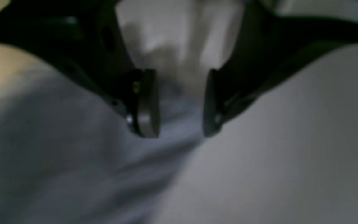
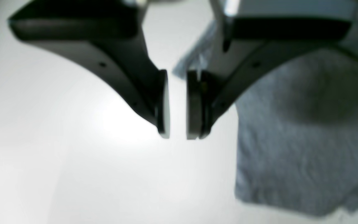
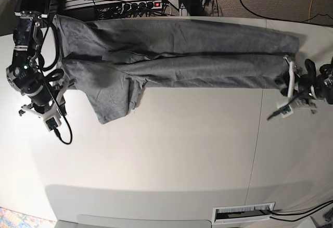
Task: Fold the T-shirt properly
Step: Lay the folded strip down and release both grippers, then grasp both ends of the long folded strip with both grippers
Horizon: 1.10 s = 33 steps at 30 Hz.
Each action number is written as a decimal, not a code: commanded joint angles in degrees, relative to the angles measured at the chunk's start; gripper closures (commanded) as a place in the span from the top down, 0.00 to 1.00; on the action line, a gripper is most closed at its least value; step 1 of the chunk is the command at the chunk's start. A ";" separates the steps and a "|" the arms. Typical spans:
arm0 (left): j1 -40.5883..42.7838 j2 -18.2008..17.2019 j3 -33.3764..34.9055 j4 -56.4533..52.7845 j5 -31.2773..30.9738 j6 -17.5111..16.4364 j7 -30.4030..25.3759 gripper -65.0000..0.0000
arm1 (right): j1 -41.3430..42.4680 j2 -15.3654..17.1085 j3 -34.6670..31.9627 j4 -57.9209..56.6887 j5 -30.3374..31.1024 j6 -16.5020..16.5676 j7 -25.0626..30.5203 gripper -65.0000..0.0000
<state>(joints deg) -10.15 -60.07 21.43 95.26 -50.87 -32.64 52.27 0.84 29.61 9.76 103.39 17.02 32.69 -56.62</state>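
The grey T-shirt [image 3: 177, 56] lies stretched along the far side of the white table [image 3: 166, 155], with one sleeve [image 3: 112, 103] hanging towards the middle. My left gripper [image 1: 180, 124] is open and high over the shirt's edge [image 1: 73, 161], with cloth under the fingers. In the base view it sits at the shirt's right end [image 3: 287, 85]. My right gripper [image 2: 177, 133] has a narrow gap and is empty, over bare table just left of the shirt [image 2: 297, 140]. The right arm [image 3: 31, 82] stands at the shirt's left end.
A power strip and cables [image 3: 130, 4] lie beyond the table's far edge. A seam [image 3: 255, 144] runs across the table on the right. A white vent [image 3: 243, 213] sits at the near edge. Loose cables [image 3: 62, 131] hang from the right arm.
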 commanded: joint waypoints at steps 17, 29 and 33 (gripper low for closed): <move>8.55 6.91 -0.72 0.59 -2.21 -3.43 -1.25 0.00 | 8.41 -3.61 -5.35 -18.93 0.94 -0.28 9.88 0.36; 8.59 6.91 -0.72 0.59 -1.81 -3.43 -1.29 0.00 | 12.31 -4.46 -12.31 -30.08 -3.98 -0.35 12.20 0.35; 8.57 6.91 -0.72 0.59 -1.84 -3.45 -1.31 0.00 | 12.35 -5.22 -12.33 -30.67 -0.46 -0.35 7.80 0.09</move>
<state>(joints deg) -0.82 -52.05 21.41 95.24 -52.07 -35.90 51.79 12.45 23.77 -2.68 72.47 17.34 32.42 -47.11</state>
